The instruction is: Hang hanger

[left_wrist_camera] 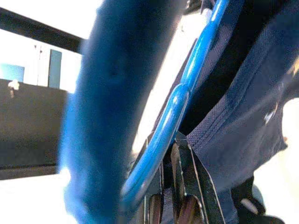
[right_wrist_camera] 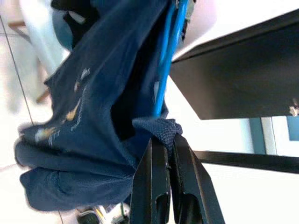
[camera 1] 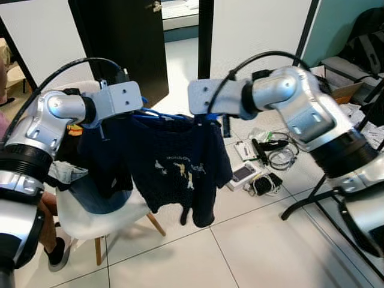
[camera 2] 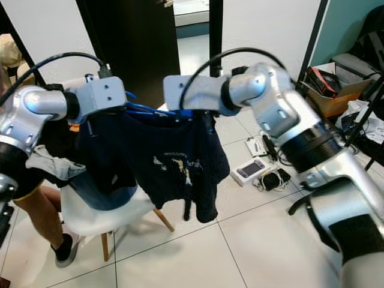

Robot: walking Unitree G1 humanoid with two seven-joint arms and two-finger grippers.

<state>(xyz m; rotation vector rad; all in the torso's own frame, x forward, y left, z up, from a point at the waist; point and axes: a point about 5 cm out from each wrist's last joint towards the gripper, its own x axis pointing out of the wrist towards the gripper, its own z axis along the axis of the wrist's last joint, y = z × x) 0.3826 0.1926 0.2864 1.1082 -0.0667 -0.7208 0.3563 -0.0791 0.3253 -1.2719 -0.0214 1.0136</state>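
both grippers carry the blue hanger (camera 1: 157,113) with its shirt (camera 1: 177,168) in mid-air above the chair (camera 1: 90,219), the right gripper (right_wrist_camera: 169,154) pinching only collar cloth (left gripper (left_wrist_camera: 175,154) clenched at the hanger), so the shirt may slide off.

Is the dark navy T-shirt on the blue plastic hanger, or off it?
On it: the dark navy T-shirt hangs from the blue plastic hanger, whose bar runs inside its neckline.

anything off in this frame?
Yes. The shirt sits crooked on the blue hanger, bunched at the collar where the right claw pinches fabric. Gadgets and cables lie scattered on the floor right of the chair.
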